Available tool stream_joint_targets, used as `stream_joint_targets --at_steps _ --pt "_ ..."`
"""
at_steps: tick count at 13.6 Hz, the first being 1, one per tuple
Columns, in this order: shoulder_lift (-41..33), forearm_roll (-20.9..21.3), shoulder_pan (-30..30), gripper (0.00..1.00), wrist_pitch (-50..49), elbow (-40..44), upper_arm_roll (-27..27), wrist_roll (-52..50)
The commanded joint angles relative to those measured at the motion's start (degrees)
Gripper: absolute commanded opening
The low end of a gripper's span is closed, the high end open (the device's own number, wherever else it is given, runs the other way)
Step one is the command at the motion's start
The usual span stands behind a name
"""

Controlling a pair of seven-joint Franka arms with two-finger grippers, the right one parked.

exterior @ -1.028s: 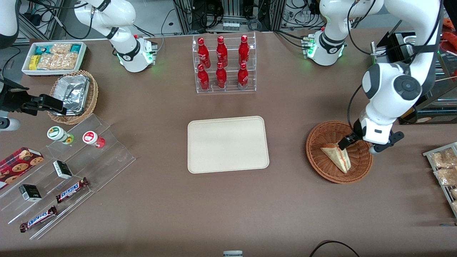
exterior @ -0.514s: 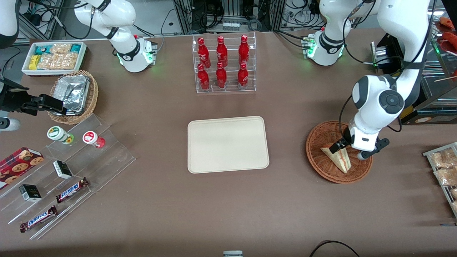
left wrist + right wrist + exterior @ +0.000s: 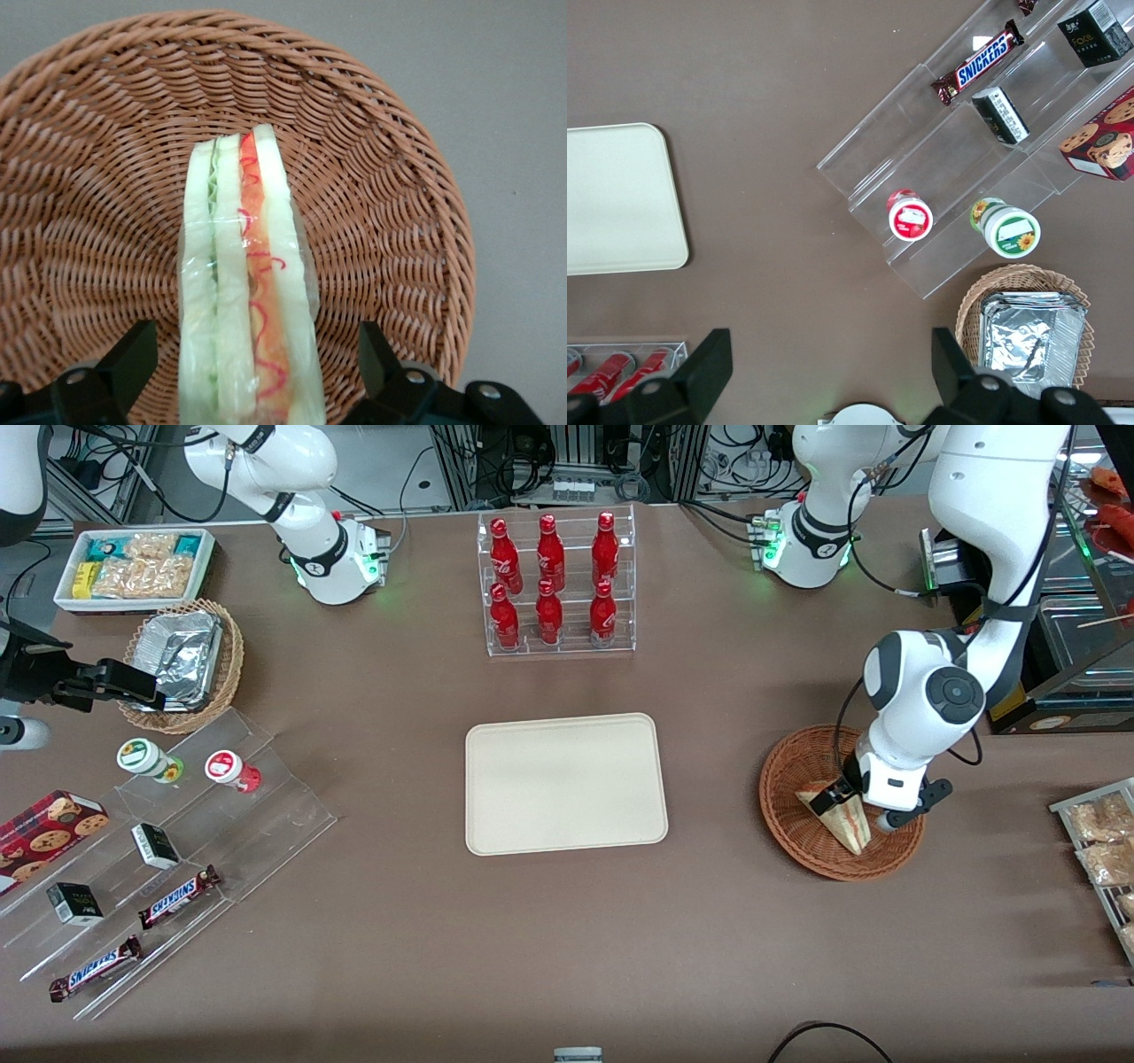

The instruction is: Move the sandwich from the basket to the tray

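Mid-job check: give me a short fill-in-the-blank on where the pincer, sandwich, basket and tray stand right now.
1. The triangular white-bread sandwich lies in the round reddish-brown wicker ____.
2. The left arm's pincer has its fingers open, one on each side of the ____.
3. The flat cream rectangular plastic tray holds ____ so far.
4. The rack nearest the arm bases holds six red ____.

Missing words: basket; sandwich; nothing; bottles

Sandwich (image 3: 840, 820) in basket (image 3: 791, 820); gripper (image 3: 858, 808) straddling it; tray (image 3: 564, 783) well apart.
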Motion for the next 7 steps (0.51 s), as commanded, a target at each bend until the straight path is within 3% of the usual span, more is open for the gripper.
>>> stream_joint_targets --at_steps 1,4,5,7 --pt "0.6 0.9 -0.2 0.88 1.4 -0.2 0.3 -1.5" --pt "0.2 0.9 -0.1 0.29 1.1 -0.2 1.1 -1.1" --pt "-0.3 1.0 -0.1 0.2 0.6 -0.2 1.1 -1.2" --pt "-2.6 1.2 -0.1 0.19 -3.0 0.1 1.1 -1.2"
